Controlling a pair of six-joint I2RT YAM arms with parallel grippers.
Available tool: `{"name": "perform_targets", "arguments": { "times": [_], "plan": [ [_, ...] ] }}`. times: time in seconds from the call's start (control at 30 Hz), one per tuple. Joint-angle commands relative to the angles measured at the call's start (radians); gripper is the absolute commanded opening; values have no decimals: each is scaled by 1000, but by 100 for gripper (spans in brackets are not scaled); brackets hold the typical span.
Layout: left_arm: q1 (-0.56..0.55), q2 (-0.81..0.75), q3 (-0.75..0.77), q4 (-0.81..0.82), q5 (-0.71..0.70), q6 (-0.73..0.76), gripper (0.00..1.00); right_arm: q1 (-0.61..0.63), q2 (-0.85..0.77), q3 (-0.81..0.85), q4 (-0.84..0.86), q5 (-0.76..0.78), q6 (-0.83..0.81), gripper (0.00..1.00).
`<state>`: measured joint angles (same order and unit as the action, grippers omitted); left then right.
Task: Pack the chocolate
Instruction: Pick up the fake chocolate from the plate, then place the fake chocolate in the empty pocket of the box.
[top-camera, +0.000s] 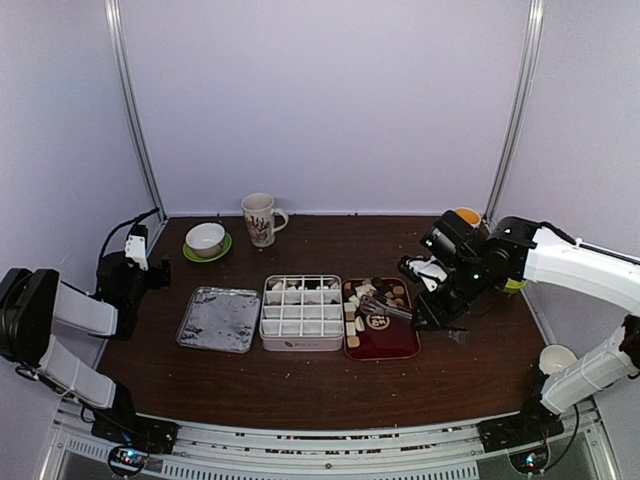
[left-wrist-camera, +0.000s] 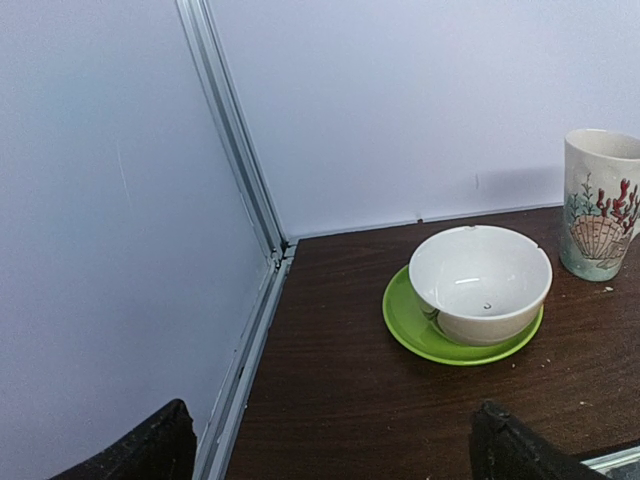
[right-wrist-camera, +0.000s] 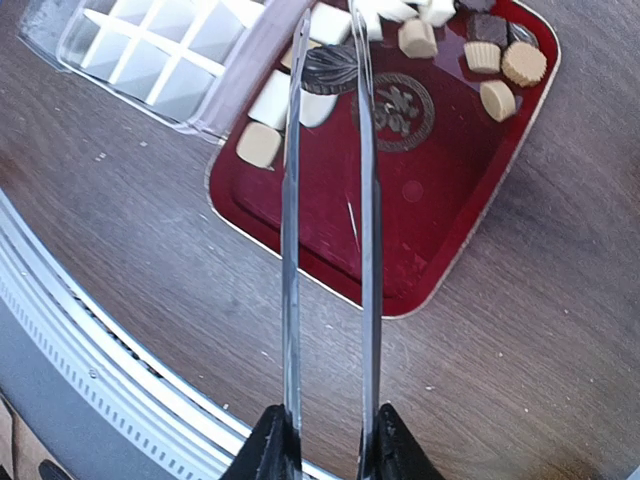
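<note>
The chocolate (top-camera: 362, 298) lies as small cream, tan and dark pieces at the far end of a dark-red tray (top-camera: 396, 346). Some pieces sit in the back row of a white divided box (top-camera: 301, 312) left of the tray. My right gripper (right-wrist-camera: 328, 440) is shut on metal tongs (right-wrist-camera: 290, 250), which reach out over the tray (right-wrist-camera: 430, 230). A dark ridged chocolate (right-wrist-camera: 330, 68) sits pinched between the tong tips. Tan rounds (right-wrist-camera: 497, 100) lie to its right. My left gripper (left-wrist-camera: 335, 450) stands open at the table's left side, with nothing between its fingers.
A silver foil-lined tray (top-camera: 219, 319) lies left of the box. At the back left are a white bowl (left-wrist-camera: 480, 285) on a green saucer (left-wrist-camera: 420, 330) and a shell-patterned mug (left-wrist-camera: 600, 205). A yellow cup (top-camera: 466, 215) stands back right, a white cup (top-camera: 555, 358) near right.
</note>
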<state>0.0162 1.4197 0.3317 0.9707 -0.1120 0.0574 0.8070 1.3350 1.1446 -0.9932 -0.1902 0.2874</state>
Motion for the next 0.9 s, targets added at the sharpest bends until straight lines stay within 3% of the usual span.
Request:
{"name": "perform_targets", "arguments": {
  "times": [0.0, 0.23, 0.87],
  "plan": [
    [8, 5, -5, 48, 6, -8, 98, -4, -9, 53, 69, -64, -7, 27],
    [8, 5, -4, 49, 6, -7, 98, -1, 52, 98, 122, -139, -2, 27],
    [8, 5, -4, 49, 6, -7, 98, 12, 115, 111, 163, -167, -11, 27]
  ]
}}
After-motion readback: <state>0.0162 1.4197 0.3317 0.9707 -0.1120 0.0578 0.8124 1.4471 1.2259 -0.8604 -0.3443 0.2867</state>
